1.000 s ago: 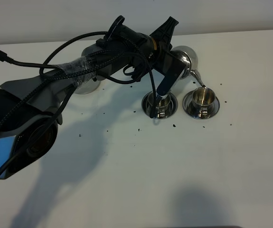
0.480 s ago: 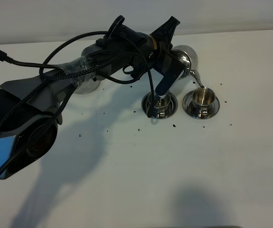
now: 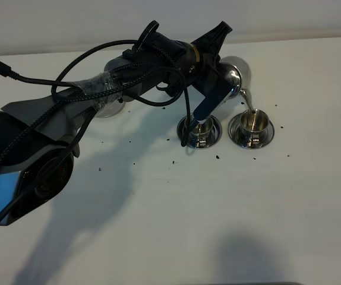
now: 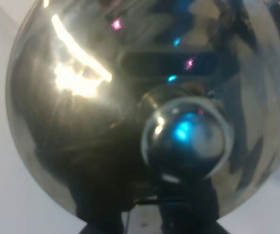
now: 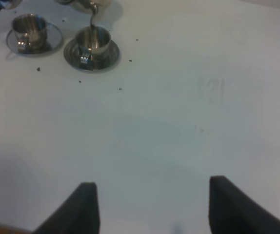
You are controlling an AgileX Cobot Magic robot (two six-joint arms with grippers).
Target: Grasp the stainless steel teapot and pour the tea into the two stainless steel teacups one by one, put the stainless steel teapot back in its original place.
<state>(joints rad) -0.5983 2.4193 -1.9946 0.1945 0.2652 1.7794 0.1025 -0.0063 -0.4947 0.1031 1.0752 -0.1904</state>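
Note:
My left gripper (image 3: 223,74) is shut on the stainless steel teapot (image 3: 236,72) and holds it tilted above the table. Its thin spout (image 3: 248,101) points down into the right teacup (image 3: 255,120), which stands on its saucer (image 3: 240,133). The left teacup (image 3: 201,130) stands beside it on its own saucer, partly hidden by a gripper finger. The teapot's belly (image 4: 71,97) and lid knob (image 4: 184,139) fill the left wrist view. The empty saucer (image 3: 106,109) lies far left, mostly under my left arm. My right gripper (image 5: 154,209) is open and empty, far from both cups (image 5: 92,41).
Small dark specks (image 3: 173,161) lie scattered on the white table around the cups. My left arm and its cables (image 3: 99,83) stretch across the left half of the table. The table's far edge (image 3: 313,38) runs just behind the teapot.
My left gripper has rolled a little further and shifted slightly right, tipping the teapot more steeply over the right teacup. The cups have not moved.

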